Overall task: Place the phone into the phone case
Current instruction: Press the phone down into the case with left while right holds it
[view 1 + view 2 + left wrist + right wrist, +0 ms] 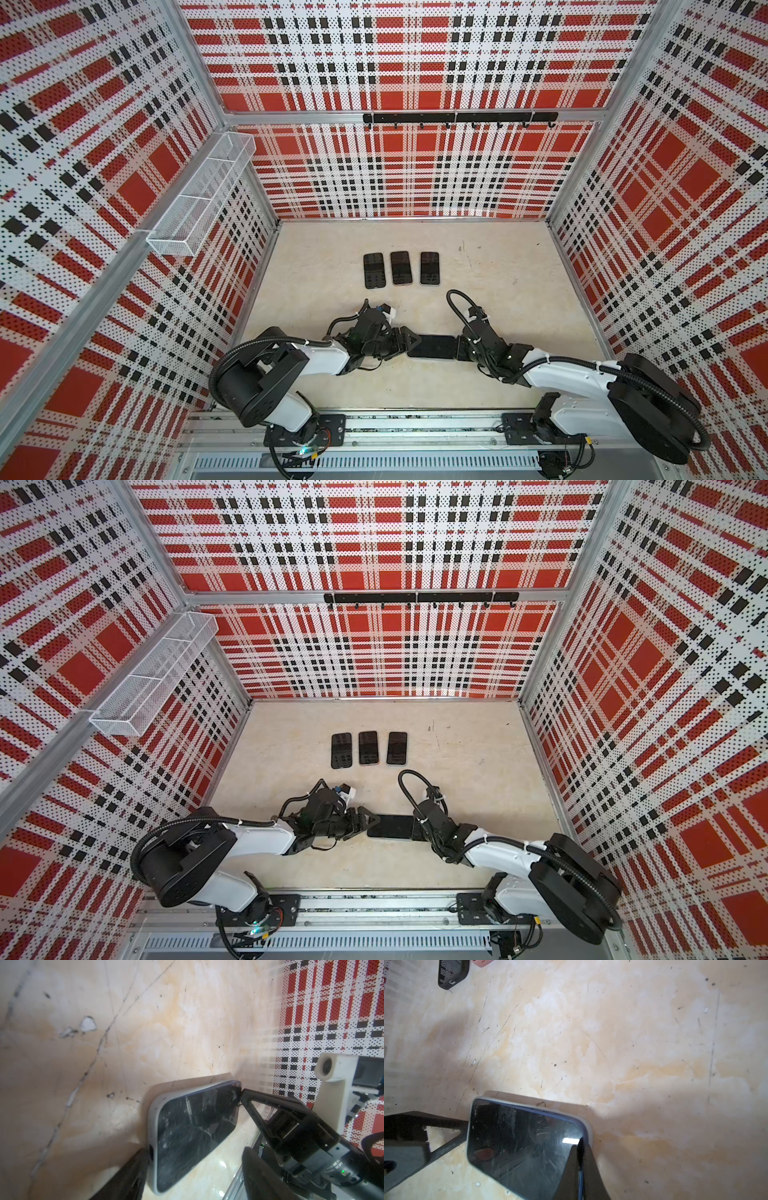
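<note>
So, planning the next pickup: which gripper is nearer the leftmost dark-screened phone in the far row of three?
Left. The left gripper is robot-side and slightly right of that leftmost dark-screened phone; the right gripper is farther right, across the pale-cased phone between them.

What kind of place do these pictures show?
Probably a robot test cell, not a home: plaid perforated walls close in a table, the left arm and right arm are mounted on a rail, and three phones lie in a row.
</note>
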Robot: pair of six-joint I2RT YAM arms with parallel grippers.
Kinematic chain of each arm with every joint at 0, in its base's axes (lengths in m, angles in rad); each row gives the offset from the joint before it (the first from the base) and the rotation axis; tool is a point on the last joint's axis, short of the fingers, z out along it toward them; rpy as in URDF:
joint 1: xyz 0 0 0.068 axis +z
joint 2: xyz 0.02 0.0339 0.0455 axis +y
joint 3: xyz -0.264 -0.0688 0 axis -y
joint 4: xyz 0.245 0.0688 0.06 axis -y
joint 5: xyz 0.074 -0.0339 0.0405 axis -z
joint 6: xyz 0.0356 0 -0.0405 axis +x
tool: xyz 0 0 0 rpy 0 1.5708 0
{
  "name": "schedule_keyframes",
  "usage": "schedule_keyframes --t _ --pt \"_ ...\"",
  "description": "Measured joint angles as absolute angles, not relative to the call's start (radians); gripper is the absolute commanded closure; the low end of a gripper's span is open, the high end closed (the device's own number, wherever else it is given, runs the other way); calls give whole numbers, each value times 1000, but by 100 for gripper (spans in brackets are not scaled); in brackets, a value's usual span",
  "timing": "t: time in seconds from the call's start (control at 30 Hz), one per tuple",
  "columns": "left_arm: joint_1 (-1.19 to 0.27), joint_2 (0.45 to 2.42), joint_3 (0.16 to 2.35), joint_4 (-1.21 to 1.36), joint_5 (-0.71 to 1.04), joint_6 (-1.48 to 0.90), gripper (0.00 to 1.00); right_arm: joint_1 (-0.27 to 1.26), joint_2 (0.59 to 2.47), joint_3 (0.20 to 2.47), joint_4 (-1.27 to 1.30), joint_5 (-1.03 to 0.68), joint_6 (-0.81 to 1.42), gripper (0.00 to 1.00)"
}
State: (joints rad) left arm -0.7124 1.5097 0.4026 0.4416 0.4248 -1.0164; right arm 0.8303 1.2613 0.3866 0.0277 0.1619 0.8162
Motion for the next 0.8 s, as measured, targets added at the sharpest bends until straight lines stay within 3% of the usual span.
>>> schedule_keyframes --t 0.1,0.23,0.33,0.43,0.6,0.8 --pt "-712 1517 407 448 422 -1016 27 830 1270 392 35 167 818 93" --pt "-712 1511 405 450 414 -1018 26 836 1242 391 -1 141 829 75" --pt "-705 1477 392 417 407 -1019 25 832 1144 391 -44 99 829 59" --pt "-701 1417 395 336 389 -1000 24 779 1028 390 -60 29 824 50" --pt "-704 1354 464 163 351 -930 25 665 979 382 -65 -110 812 44" --pt "-725 1390 531 90 352 -883 28 634 1111 362 -42 -268 800 43"
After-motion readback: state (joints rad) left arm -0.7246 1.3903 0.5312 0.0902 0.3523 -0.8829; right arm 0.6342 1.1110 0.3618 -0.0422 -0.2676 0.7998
